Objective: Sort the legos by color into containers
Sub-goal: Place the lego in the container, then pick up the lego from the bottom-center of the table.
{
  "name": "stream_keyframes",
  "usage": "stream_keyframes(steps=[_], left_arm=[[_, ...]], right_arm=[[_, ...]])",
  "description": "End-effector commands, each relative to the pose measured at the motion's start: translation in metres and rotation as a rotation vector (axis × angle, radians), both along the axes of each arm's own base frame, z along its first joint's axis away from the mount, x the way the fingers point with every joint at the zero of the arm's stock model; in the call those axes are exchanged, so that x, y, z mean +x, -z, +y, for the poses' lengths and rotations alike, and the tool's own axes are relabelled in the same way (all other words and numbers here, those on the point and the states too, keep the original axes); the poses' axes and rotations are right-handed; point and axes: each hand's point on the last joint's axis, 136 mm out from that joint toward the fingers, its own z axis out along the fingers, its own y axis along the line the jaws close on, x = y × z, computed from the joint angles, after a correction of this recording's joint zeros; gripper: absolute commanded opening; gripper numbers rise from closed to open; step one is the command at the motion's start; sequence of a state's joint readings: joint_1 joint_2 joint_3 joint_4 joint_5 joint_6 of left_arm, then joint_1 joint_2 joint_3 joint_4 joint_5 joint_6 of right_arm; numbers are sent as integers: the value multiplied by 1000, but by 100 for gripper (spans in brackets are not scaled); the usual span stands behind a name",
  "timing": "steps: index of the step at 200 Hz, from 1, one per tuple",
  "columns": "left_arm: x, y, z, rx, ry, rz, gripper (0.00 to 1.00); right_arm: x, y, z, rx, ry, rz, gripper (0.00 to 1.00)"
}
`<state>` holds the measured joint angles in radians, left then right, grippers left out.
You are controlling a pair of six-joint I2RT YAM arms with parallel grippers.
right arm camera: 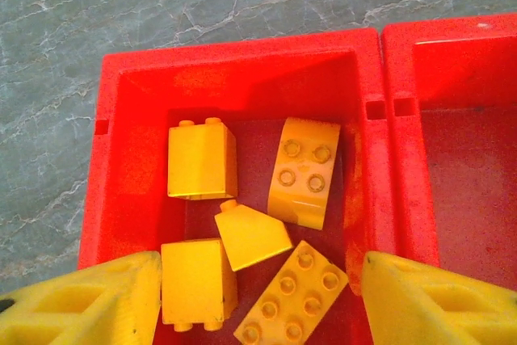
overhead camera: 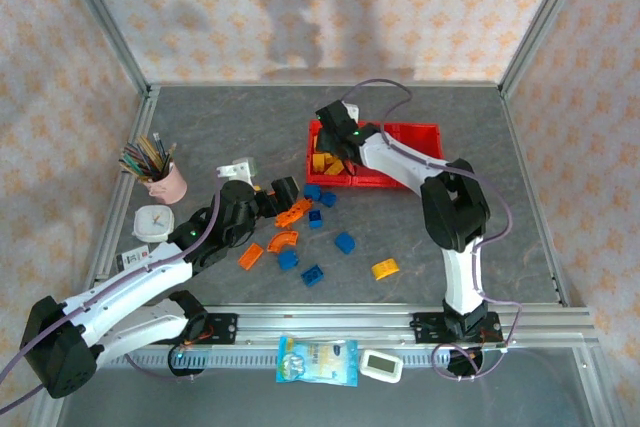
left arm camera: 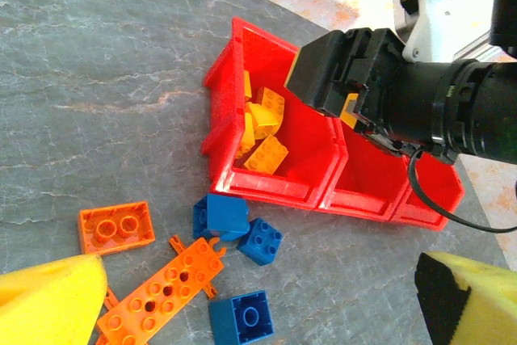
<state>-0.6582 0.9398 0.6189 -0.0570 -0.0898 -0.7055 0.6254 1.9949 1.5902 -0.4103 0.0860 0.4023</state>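
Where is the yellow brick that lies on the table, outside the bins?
In the top view the yellow brick lies on the table, near right, between a blue brick and the right arm's lower link.

We are looking into a robot lab booth: aluminium posts (overhead camera: 106,22) are framing wallpapered panels (overhead camera: 200,7), a left arm (overhead camera: 130,285) and a right arm (overhead camera: 455,212) are standing bolted to a rail (overhead camera: 340,319) at the edge of a grey table (overhead camera: 220,117).
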Motion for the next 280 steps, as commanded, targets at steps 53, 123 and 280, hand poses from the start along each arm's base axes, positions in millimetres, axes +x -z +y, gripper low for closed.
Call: stream_keyframes(steps=[53,123,280], left_arm=[[-9,7,-22,-34,106,38,99],[-30,18,-60,-37,200,63,99],[-43,35,-75,-34,248,94,99]], right_arm=[[-100,-23,-56,-4,-14,34,76],[-208,25,-105,-7,115,209,80],[-304,96,-101,72,300,352,83]])
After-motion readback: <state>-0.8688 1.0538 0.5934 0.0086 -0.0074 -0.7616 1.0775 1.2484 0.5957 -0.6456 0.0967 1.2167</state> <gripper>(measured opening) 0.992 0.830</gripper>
